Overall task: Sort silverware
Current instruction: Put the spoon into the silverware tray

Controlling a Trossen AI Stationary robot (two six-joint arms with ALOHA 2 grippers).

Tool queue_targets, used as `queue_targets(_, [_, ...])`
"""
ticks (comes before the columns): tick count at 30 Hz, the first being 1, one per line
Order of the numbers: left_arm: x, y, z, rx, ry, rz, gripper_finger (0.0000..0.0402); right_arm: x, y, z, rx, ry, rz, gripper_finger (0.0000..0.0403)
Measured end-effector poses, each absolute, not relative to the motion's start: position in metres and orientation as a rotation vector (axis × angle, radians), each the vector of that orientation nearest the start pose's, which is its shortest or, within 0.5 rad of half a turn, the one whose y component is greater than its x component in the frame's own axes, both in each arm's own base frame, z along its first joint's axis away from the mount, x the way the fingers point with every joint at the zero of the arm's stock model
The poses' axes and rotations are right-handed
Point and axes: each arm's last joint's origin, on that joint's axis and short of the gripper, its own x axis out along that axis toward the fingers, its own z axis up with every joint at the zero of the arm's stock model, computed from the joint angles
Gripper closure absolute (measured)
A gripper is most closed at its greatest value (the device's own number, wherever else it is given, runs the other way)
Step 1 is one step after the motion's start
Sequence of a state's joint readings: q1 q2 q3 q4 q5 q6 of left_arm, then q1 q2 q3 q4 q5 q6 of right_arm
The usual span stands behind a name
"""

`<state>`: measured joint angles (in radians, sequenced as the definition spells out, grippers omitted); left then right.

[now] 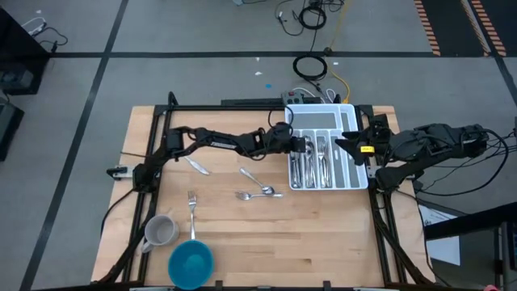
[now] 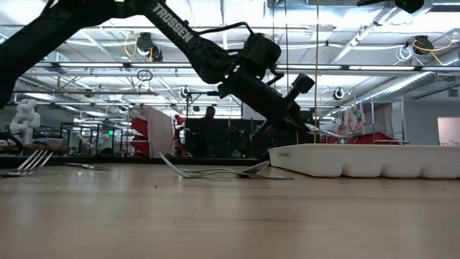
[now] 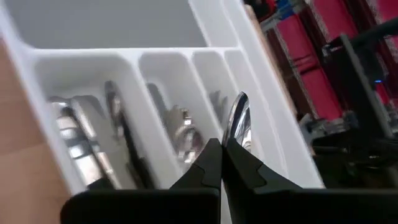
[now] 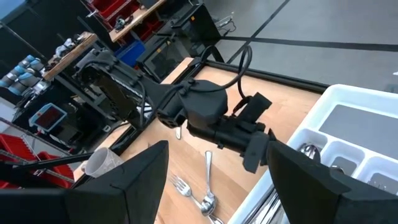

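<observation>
While the right arm waits at the table's right edge, its gripper [image 1: 349, 145] spread wide and holding nothing just beside the white organiser tray [image 1: 355, 179], the left arm reaches across the wooden table [image 1: 275, 242] to that tray. The left gripper [image 3: 222, 152] is pinched tight on a shiny utensil [image 3: 238, 118], held above the tray's narrow compartments; only its rounded silver end pokes out past the fingertips, so I cannot tell whether it is a spoon or a knife handle. Several pieces of silverware [image 1: 313, 166] already lie in the tray's long slots. Out on the tabletop, a spoon and fork [image 1: 257, 192] lie together near the middle, a fork [image 1: 192, 204] lies near the front left, and 1 more piece [image 1: 196, 166] lies under the left arm. A grey mug [image 1: 160, 232] and a blue bowl [image 1: 191, 263] stand at the front left corner.
</observation>
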<state>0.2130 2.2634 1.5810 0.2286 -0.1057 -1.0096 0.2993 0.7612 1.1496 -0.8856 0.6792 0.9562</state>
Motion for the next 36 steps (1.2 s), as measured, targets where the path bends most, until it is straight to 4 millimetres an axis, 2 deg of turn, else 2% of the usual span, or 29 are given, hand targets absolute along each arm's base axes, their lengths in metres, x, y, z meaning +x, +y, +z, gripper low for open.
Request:
queue_targets(7, [0.493, 0.104, 0.156, -0.971, 0.238, 0.545, 0.0398, 0.113, 0.016, 0.391, 0.693, 0.227, -0.544, 0.014])
queue_targets(10, [0.495, 0.102, 0.15, -0.967, 0.245, 0.544, 0.0398, 0.113, 0.016, 0.391, 0.693, 0.227, -0.545, 0.014])
queue_targets(17, [0.515, 0.096, 0.143, -0.98, 0.267, 0.475, 0.0398, 0.114, 0.016, 0.39, 0.695, 0.228, -0.546, 0.014])
queue_targets(21, [0.522, 0.095, 0.14, -0.975, 0.322, 0.499, 0.0398, 0.114, 0.016, 0.391, 0.7, 0.223, -0.543, 0.014])
queue_targets(30, [0.517, 0.097, 0.133, -0.97, 0.397, 0.553, 0.0396, 0.115, 0.016, 0.391, 0.697, 0.225, -0.54, 0.014])
queue_targets(36, [0.516, 0.097, 0.134, -0.931, 0.422, 0.546, 0.0373, 0.115, 0.016, 0.391, 0.696, 0.224, -0.54, 0.014])
